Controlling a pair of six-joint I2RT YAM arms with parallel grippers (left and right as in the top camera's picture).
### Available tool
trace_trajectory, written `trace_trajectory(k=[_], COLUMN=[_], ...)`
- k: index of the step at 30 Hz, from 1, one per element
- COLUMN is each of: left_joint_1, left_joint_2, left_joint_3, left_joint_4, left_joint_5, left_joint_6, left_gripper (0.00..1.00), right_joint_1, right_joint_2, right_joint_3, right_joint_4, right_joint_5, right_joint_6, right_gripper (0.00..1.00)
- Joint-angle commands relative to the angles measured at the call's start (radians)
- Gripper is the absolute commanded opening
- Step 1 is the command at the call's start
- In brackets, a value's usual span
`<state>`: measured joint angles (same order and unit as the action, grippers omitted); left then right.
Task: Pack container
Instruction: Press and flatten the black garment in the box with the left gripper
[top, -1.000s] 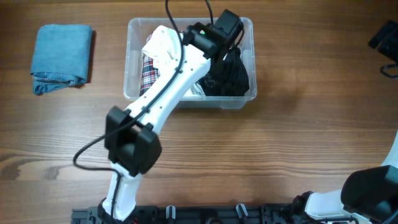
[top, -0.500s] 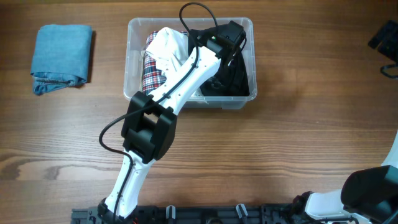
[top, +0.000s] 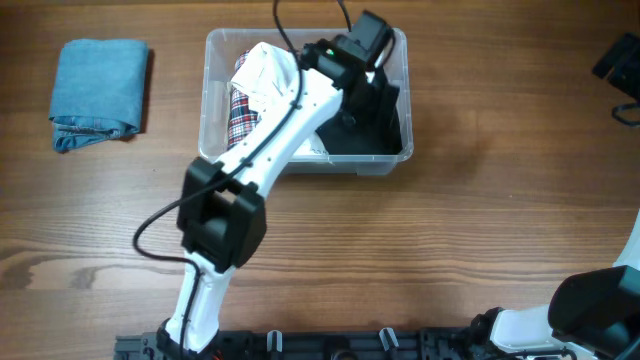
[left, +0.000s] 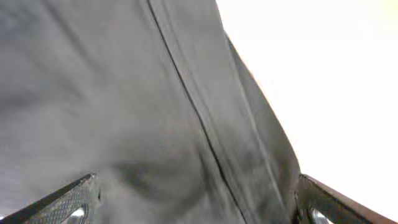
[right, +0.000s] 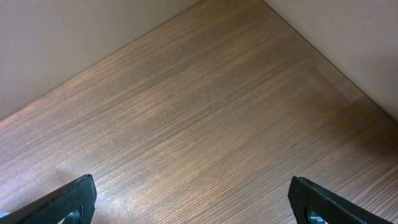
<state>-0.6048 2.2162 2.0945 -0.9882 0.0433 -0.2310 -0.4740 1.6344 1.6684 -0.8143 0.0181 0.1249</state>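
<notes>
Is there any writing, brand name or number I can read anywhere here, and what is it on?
None can be read: the container, the plaid garment and black garment in it, the folded blue cloth and the wooden table show no legible words, numbers or signs.

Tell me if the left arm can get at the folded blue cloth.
Probably yes. The blue cloth lies alone on bare table, left of the container, and the left gripper stands open over the black garment.
</notes>
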Motion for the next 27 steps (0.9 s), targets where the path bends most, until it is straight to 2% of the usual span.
trace_trajectory(k=[1,4,9,15,19,27], left_joint_1=[0.048,0.079,0.111,0.109,0.106,0.106], left_joint_2=[-0.025,-0.022,0.032,0.168,0.214,0.158], left_joint_3=[0.0,0.0,0.0,0.0,0.0,0.0], left_joint_4=[0.054,0.099,0.166,0.219,0.219,0.206], left_joint_5=[0.004,-0.058,-0.062,0.028,0.027,0.027], left_joint_6=[-0.009,-0.009,-0.009,-0.01,-0.009,-0.009], left_gripper=[1.0,1.0,1.0,1.0,1.0,1.0], right_joint_1=[0.002,0.002,0.002,0.002,0.002,0.002], right_joint_2=[0.011,0.011,0.011,0.011,0.011,0.011], right_joint_3=[-0.008,-0.008,-0.008,-0.008,-0.008,-0.008], right_joint_4=[0.002,0.002,0.002,0.002,0.002,0.002], right_joint_5=[-0.016,-0.016,-0.016,-0.016,-0.016,-0.016], right_joint_6=[-0.017,-0.018,-0.017,-0.017,-0.018,-0.018], right_gripper=[1.0,1.0,1.0,1.0,1.0,1.0])
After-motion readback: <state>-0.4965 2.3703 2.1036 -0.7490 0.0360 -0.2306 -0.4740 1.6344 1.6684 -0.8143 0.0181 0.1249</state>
